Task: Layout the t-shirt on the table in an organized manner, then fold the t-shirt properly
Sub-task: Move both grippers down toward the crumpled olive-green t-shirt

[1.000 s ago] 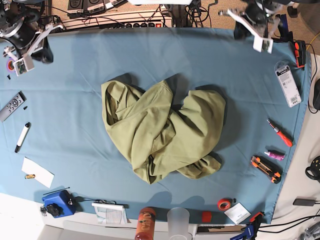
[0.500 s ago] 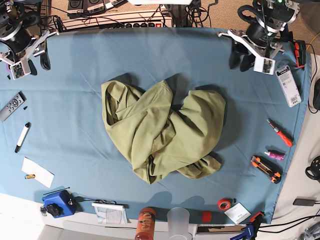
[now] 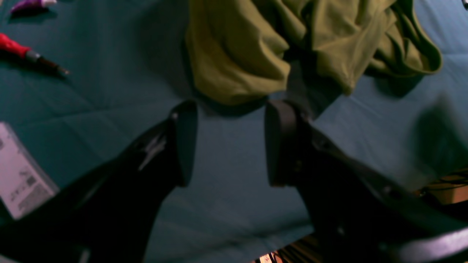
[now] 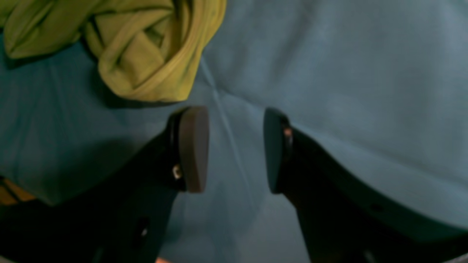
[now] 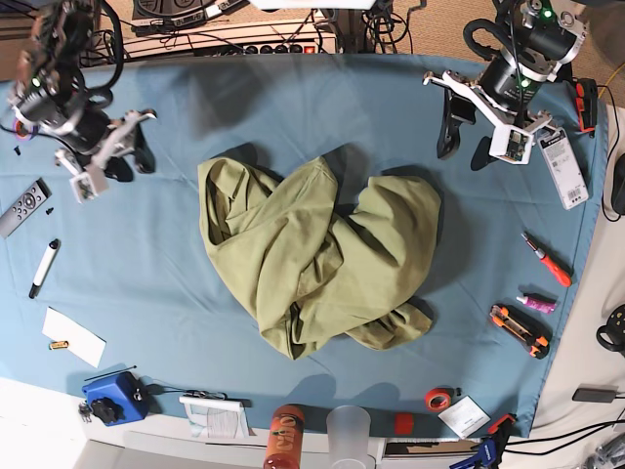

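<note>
Looking across the table (image 5: 293, 98), it is a wide teal-blue sheet with nearly all of its middle taken by the shirt (image 5: 312, 259), dumped in a crumpled olive heap, twisted over itself, nowhere near laid flat.

That shirt looks light, soft and floppy; I'd judge it will sag and drag wherever it is lifted and will not hold a shape. Best purchase looks to be a hem or a sleeve edge: the right wrist view shows a rolled, seamed edge (image 4: 153, 73) right above the fingers, and the left wrist view shows a rounded fold (image 3: 237, 73) hanging just ahead.

Left end effector (image 5: 467, 135) sits at the far corner, fingers spread apart, nothing between them, close to the heap but not touching. Right end effector (image 5: 132, 154) is the same story on the opposite side: parted, empty, just short of the cloth.

Round the edges, smaller clutter: a blue box (image 5: 112, 396), an orange bottle (image 5: 283, 435), a clear cup (image 5: 349, 430), a white pack (image 5: 563, 164), a remote (image 5: 21, 207), a cutter (image 5: 520, 330), a red screwdriver (image 5: 549, 260), a marker (image 5: 44, 267), a tape roll (image 5: 439, 399). None blocks the reach, though spreading the shirt wide could sweep the screwdriver side.
</note>
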`<state>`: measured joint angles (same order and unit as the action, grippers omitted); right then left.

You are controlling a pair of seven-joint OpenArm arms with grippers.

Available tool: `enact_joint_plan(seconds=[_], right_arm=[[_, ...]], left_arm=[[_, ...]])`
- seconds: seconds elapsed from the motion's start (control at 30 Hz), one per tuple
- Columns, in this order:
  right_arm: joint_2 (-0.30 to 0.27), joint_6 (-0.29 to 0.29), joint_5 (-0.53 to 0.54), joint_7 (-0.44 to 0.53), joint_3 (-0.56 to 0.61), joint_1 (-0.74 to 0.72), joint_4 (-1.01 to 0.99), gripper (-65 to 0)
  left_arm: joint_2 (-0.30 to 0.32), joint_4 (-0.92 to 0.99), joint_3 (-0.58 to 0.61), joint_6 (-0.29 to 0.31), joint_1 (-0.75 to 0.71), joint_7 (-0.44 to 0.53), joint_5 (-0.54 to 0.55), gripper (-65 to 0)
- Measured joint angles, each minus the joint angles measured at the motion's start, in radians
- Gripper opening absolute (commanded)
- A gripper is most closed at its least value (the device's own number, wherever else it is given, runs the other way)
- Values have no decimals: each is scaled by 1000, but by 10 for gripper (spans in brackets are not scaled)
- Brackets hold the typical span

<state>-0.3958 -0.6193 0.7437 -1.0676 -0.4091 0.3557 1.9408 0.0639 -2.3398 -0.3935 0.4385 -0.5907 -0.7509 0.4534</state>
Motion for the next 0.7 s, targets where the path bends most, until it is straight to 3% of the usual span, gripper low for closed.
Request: enact_joint_plan(seconds=[0.23,0.53,0.57,0.67,0.7], right_arm=[[68,0,-70,27,186,-122,-166,-404],[175,12,-221,103,280,-185,-246,-411],[181,12,-221,103,280,-187,-246,-447],[183,18,-219,72,281,-190,-246,-650],[183,29,-219,72,280,-190,-246,-650]], left_arm=[[0,63,0,0,54,1,1,-345],[0,76,0,0,76,1,1,-345],[0,76,0,0,76,1,1,-345],[0,76,0,0,77,1,9,-345],[0,76,0,6,77,1,24,-345]])
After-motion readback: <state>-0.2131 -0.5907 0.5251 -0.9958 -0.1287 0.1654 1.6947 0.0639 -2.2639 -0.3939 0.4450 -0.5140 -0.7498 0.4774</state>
